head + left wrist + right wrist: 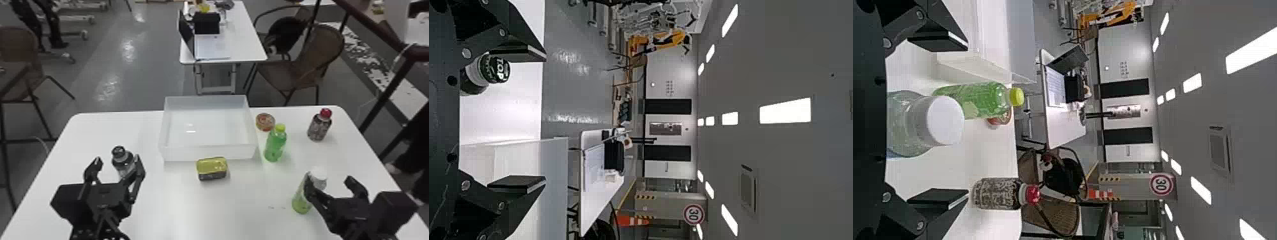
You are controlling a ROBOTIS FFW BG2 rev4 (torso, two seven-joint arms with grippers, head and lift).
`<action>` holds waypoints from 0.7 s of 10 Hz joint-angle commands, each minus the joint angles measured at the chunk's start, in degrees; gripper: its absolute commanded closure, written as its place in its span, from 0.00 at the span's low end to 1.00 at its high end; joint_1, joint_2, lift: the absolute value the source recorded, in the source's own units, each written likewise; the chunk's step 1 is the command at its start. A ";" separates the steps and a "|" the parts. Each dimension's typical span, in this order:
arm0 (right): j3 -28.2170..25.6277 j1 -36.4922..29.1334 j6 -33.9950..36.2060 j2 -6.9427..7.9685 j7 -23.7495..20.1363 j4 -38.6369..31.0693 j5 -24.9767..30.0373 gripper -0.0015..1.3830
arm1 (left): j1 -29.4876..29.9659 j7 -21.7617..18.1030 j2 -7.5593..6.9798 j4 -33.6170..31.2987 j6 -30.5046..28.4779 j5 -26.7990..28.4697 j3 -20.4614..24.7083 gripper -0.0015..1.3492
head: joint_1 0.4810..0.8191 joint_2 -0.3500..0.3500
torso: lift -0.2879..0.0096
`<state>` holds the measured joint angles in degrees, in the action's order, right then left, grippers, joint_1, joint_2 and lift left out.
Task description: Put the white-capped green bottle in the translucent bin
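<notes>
At the table's right front, my right gripper (332, 188) stands open beside the upright white-capped green bottle (301, 200), one finger overlapping it from the camera's side. In the right wrist view the white-capped bottle (905, 124) lies between the spread fingers of the right gripper (963, 120), not gripped. The translucent bin (209, 153) sits at the table's back middle, with nothing inside. My left gripper (116, 166) is parked open at the left, near a dark-capped bottle; the left wrist view shows this left gripper (544, 117) with fingers wide apart.
A yellow-capped green bottle (275, 145) and a round tin (265, 122) stand right of the bin. A red-capped bottle (318, 127) is at the back right. A yellow-topped tin (212, 168) lies before the bin, and the dark-capped bottle (123, 161) stands left.
</notes>
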<state>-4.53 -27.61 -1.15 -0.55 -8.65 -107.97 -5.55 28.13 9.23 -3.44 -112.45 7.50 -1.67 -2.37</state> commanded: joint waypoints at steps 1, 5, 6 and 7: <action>-0.13 0.02 -2.28 -0.42 -0.32 3.38 -0.17 0.17 | -0.01 0.00 -0.08 0.12 0.33 -0.35 0.00 0.30 | 0.63 0.51 | 0.90; -0.92 3.44 -3.68 -2.36 -7.44 12.96 0.36 0.18 | -0.27 0.00 0.19 0.39 1.47 -0.79 0.00 0.30 | 0.63 0.52 | 0.90; -0.92 4.15 -3.86 -2.53 -7.44 15.25 0.54 0.18 | -0.36 0.00 0.27 0.56 1.82 -1.06 0.00 0.30 | 0.63 0.51 | 0.90; -0.92 5.03 -4.12 -2.79 -7.52 16.92 1.06 0.18 | -0.36 0.00 0.36 0.74 2.26 -1.14 0.09 0.30 | 0.63 0.51 | 0.90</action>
<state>-5.45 -23.10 -5.13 -3.19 -16.15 -92.17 -4.77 27.79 9.21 -3.14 -111.83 9.50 -2.75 -2.35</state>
